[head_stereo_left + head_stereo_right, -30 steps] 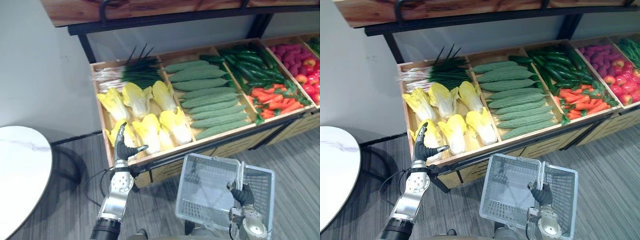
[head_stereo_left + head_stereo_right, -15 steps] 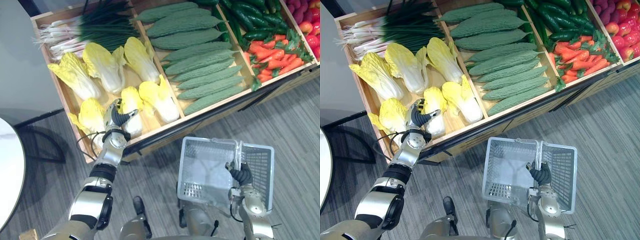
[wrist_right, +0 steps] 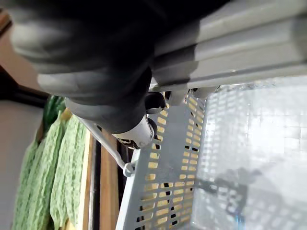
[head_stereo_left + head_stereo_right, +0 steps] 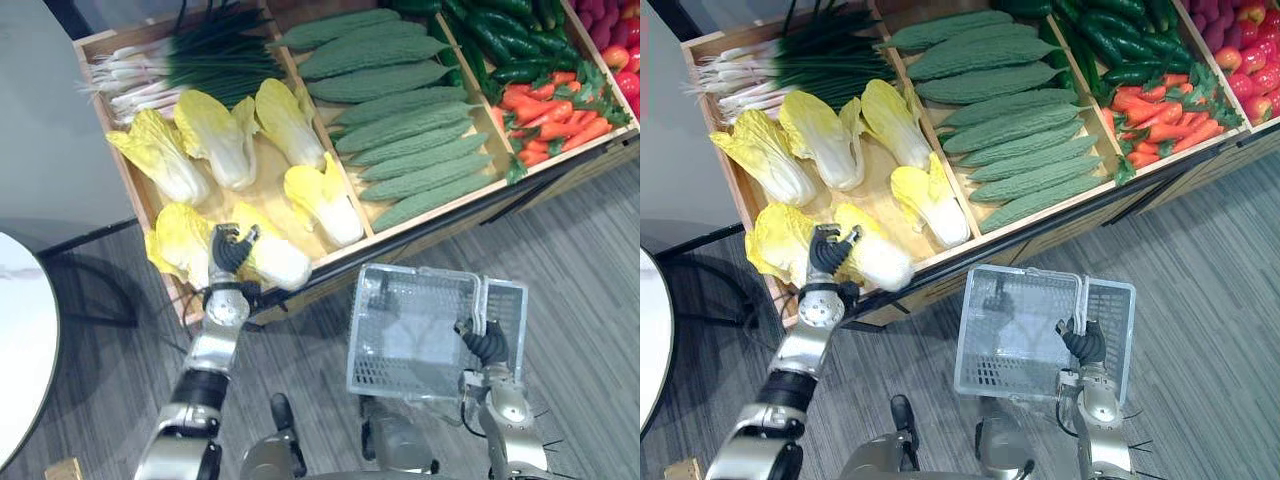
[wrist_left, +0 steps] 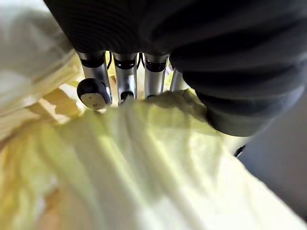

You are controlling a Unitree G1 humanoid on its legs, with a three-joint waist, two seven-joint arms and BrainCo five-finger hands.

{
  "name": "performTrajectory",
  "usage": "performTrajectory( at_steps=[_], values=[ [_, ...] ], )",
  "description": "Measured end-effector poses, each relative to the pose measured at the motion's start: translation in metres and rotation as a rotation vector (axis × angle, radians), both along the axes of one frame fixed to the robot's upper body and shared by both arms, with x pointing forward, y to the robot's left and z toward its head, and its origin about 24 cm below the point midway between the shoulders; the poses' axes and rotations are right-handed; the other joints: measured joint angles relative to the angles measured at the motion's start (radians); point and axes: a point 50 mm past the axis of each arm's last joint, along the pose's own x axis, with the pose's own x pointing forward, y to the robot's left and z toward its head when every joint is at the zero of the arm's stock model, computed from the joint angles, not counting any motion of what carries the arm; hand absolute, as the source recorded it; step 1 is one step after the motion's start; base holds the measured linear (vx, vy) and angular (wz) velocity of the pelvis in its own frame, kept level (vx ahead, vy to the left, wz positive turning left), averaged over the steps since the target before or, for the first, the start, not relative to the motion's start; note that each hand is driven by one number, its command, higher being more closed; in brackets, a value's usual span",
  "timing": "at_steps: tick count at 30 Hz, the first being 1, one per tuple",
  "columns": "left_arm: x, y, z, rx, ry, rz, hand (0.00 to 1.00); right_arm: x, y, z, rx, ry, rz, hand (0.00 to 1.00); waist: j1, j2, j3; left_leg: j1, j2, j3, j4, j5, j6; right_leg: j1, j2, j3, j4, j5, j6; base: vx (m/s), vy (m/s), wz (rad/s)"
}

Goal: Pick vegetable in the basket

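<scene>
Curling over the nearest napa cabbage [image 4: 275, 262], the left hand [image 4: 232, 250] is gripping it, fingers [image 5: 94, 79] wrapped around its yellow leafy end, while it is lying at the front of the wooden crate [image 4: 262, 190]. The right hand [image 4: 487, 343] is clenching the handle of the one grey basket [image 4: 415, 272]. Six cabbages are sitting in this compartment, beside roughly eight bitter gourds [image 4: 400, 125]. The cabbage is probably bulky but soft, with leaves that tear easily, so the firmer pale stem end is looking like the safer hold.

Yellow-white cabbage [image 4: 268, 258], grey mesh basket [image 4: 415, 330], green bitter gourds [image 4: 400, 130], orange carrots [image 4: 555, 108]
</scene>
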Motion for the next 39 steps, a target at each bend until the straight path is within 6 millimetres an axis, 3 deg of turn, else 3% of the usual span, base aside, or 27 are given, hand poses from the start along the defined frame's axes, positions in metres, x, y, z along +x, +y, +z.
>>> performTrajectory(
  at_steps=[5, 8, 12, 16, 21, 22, 23, 25, 26, 27, 28, 29, 31, 33, 34, 35, 37, 39],
  values=[
    [-0.026, 0.004, 0.003, -0.065, -0.054, 0.008, 1.0, -0.005, -0.013, 0.001, -0.014, 0.0, -0.06, 1.0, 0.004, 0.027, -0.009, 0.029, 0.004, -0.001, 0.0, -0.017, 0.003, 0.025, 0.006, 0.008, 0.0, -0.001, 0.002, -0.05, -0.006, -0.04],
    [-0.04, 0.008, 0.009, -0.099, -0.111, 0.039, 1.0, -0.015, -0.025, -0.001, -0.036, 0.022, -0.112, 1.0, 0.025, 0.059, -0.03, 0.061, 0.004, 0.019, 0.005, -0.03, 0.002, 0.046, 0.008, 0.035, 0.0, -0.006, 0.008, -0.07, -0.007, -0.21],
    [-0.061, 0.011, 0.024, -0.129, -0.219, 0.065, 1.0, -0.031, -0.036, -0.002, -0.057, 0.054, -0.168, 1.0, 0.026, 0.109, -0.065, 0.102, 0.006, 0.042, -0.013, -0.029, 0.001, 0.063, 0.014, 0.057, 0.006, -0.01, 0.014, -0.04, -0.01, -0.16],
    [-0.068, -0.003, 0.035, -0.167, -0.282, 0.027, 1.0, -0.044, -0.033, 0.0, -0.048, 0.057, -0.184, 1.0, 0.024, 0.102, -0.102, 0.143, 0.014, 0.095, -0.018, -0.034, -0.005, 0.073, 0.028, 0.101, 0.011, -0.002, 0.026, -0.05, -0.019, -0.37],
    [-0.076, -0.016, 0.042, -0.23, -0.335, -0.03, 1.0, -0.042, -0.024, 0.007, -0.03, 0.01, -0.186, 1.0, 0.028, 0.075, -0.117, 0.178, 0.036, 0.212, 0.034, -0.085, -0.012, 0.057, 0.05, 0.187, 0.023, 0.008, 0.042, -0.05, -0.006, -0.64],
    [-0.076, -0.016, 0.044, -0.236, -0.344, -0.034, 1.0, -0.04, -0.023, 0.008, -0.027, 0.005, -0.181, 1.0, 0.031, 0.069, -0.119, 0.178, 0.039, 0.241, 0.043, -0.09, -0.011, 0.048, 0.049, 0.162, 0.012, -0.007, 0.045, -0.09, -0.019, -0.88],
    [-0.076, -0.017, 0.045, -0.243, -0.355, -0.038, 1.0, -0.034, -0.021, 0.01, -0.027, -0.01, -0.172, 1.0, 0.035, 0.07, -0.12, 0.176, 0.049, 0.278, 0.053, -0.098, -0.012, 0.045, 0.027, 0.043, 0.006, -0.056, 0.007, -0.06, -0.034, -1.02],
    [-0.075, -0.016, 0.048, -0.269, -0.371, -0.053, 1.0, -0.021, -0.011, 0.016, -0.017, -0.048, -0.138, 1.0, 0.046, 0.077, -0.124, 0.173, 0.09, 0.367, 0.08, -0.112, -0.017, 0.035, -0.042, -0.394, 0.026, -0.088, -0.051, 0.01, -0.031, -1.23],
    [-0.075, -0.016, 0.048, -0.266, -0.37, -0.056, 1.0, -0.018, -0.009, 0.017, -0.015, -0.054, -0.127, 1.0, 0.048, 0.075, -0.125, 0.179, 0.094, 0.388, 0.084, -0.114, -0.021, 0.039, -0.05, -0.463, 0.025, -0.08, -0.062, 0.08, -0.032, -1.19],
    [-0.075, -0.015, 0.047, -0.263, -0.365, -0.062, 1.0, -0.014, -0.005, 0.019, -0.014, -0.064, -0.111, 1.0, 0.054, 0.07, -0.127, 0.196, 0.1, 0.424, 0.09, -0.119, -0.029, 0.041, -0.05, -0.497, 0.022, -0.03, -0.074, 0.1, -0.076, -0.97],
    [-0.074, -0.017, 0.046, -0.274, -0.361, -0.071, 1.0, -0.013, -0.004, 0.019, -0.018, -0.066, -0.102, 1.0, 0.05, 0.067, -0.129, 0.214, 0.099, 0.441, 0.094, -0.126, -0.04, 0.04, -0.046, -0.464, 0.022, 0.037, -0.06, 0.14, -0.108, -1.1],
    [-0.072, -0.024, 0.041, -0.307, -0.338, -0.098, 1.0, -0.012, -0.004, 0.02, -0.032, -0.066, -0.092, 1.0, 0.047, 0.089, -0.128, 0.244, 0.113, 0.467, 0.095, -0.13, -0.047, 0.047, -0.018, -0.423, 0.025, 0.047, -0.047, 0.12, -0.111, -0.8],
    [-0.068, -0.038, 0.035, -0.326, -0.302, -0.156, 1.0, -0.006, 0.001, 0.023, -0.037, -0.075, -0.059, 1.0, 0.047, 0.095, -0.125, 0.26, 0.156, 0.488, 0.178, -0.134, -0.053, 0.06, 0.008, -0.369, 0.026, 0.02, -0.06, 0.13, -0.121, -0.94],
    [-0.062, -0.053, 0.027, -0.336, -0.252, -0.234, 1.0, 0.0, 0.008, 0.026, -0.037, -0.089, -0.019, 1.0, 0.048, 0.086, -0.121, 0.227, 0.24, 0.482, 0.407, -0.135, -0.051, 0.08, 0.028, -0.316, 0.042, -0.013, -0.079, 0.14, -0.135, -0.98],
    [-0.061, -0.06, 0.022, -0.338, -0.227, -0.261, 1.0, 0.005, 0.013, 0.029, -0.039, -0.102, 0.02, 1.0, 0.05, 0.091, -0.118, 0.194, 0.309, 0.473, 0.576, -0.105, -0.004, 0.092, 0.053, -0.268, 0.059, -0.035, -0.092, 0.15, -0.118, -1.12],
    [-0.061, -0.065, 0.018, -0.339, -0.206, -0.279, 1.0, 0.009, 0.018, 0.031, -0.041, -0.111, 0.047, 1.0, 0.052, 0.09, -0.118, 0.17, 0.343, 0.435, 0.683, -0.06, 0.064, 0.101, 0.068, -0.225, 0.071, -0.049, -0.101, 0.2, -0.072, -1.55],
    [-0.062, -0.072, 0.011, -0.341, -0.168, -0.302, 1.0, 0.02, 0.031, 0.04, -0.022, -0.156, 0.104, 1.0, 0.057, 0.086, -0.111, 0.099, 0.304, 0.282, 0.788, -0.139, 0.057, 0.107, 0.085, -0.125, 0.085, -0.075, -0.117, 0.19, 0.032, -1.45],
    [-0.062, -0.078, 0.006, -0.337, -0.137, -0.331, 1.0, 0.027, 0.04, 0.051, 0.002, -0.212, 0.14, 1.0, 0.079, 0.081, -0.098, 0.028, 0.193, 0.124, 0.742, -0.23, 0.055, 0.128, 0.087, -0.006, 0.095, -0.082, -0.117, 0.19, 0.094, -1.56]
  ],
)
